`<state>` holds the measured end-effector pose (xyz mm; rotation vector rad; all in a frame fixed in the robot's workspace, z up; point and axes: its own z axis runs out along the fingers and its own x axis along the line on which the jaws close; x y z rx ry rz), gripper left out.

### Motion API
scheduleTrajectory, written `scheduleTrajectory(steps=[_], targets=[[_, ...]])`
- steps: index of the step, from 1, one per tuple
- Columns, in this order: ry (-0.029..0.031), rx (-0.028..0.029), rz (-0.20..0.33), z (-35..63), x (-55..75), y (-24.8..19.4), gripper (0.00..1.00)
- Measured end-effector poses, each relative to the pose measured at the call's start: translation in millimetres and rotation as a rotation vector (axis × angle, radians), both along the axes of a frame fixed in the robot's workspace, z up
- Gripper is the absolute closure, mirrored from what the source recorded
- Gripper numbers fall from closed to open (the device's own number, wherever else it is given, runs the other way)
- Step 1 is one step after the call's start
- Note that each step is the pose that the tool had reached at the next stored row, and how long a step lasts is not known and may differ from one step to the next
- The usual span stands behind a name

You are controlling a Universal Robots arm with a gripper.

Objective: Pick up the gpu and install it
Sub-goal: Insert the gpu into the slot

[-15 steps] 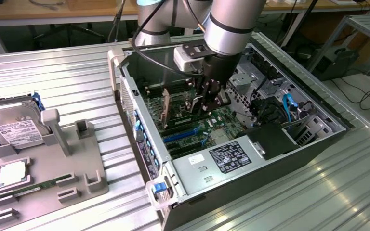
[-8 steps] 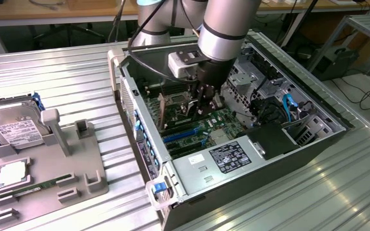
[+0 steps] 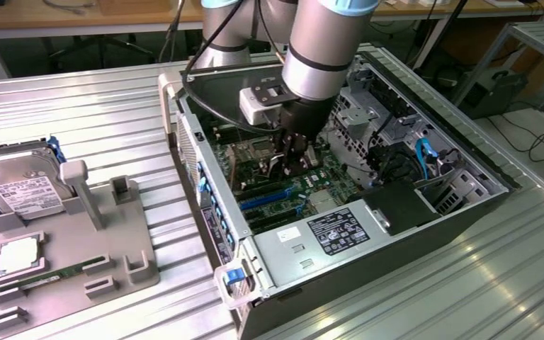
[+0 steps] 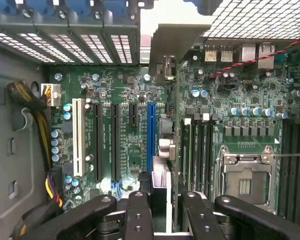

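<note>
My gripper (image 3: 289, 161) is down inside the open computer case (image 3: 282, 255), just above the motherboard (image 3: 253, 152). It is shut on the gpu (image 3: 278, 167), a thin dark card. In the wrist view the gpu (image 4: 160, 186) runs edge-on away from my gripper (image 4: 159, 216), and its pale metal end bracket (image 4: 165, 35) reaches the case's slotted rear wall. The card hangs just beside the long blue slot (image 4: 150, 135). Whether its edge touches a slot I cannot tell.
A white slot (image 4: 80, 135) and black slots (image 4: 115, 140) lie beside the blue one. A CPU socket (image 4: 244, 175), memory slots (image 4: 199, 150) and a yellow-black cable bundle (image 4: 35, 115) flank them. Outside the case, a grey fixture (image 3: 111, 248) holds a hard drive (image 3: 22, 188) and a green memory stick (image 3: 50, 278).
</note>
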<state>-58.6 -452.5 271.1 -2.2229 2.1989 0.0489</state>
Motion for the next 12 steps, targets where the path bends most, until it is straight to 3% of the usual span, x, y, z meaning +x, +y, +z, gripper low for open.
scheduleTrajectory(steps=[3,10,12], targets=[[0.0001,0.0000,0.000,-4.5,0.0,-4.3,0.72],[0.0006,-0.0029,0.000,-8.7,-3.1,-5.2,0.72],[0.0005,-0.0027,0.000,-9.7,-3.3,-7.4,0.72]])
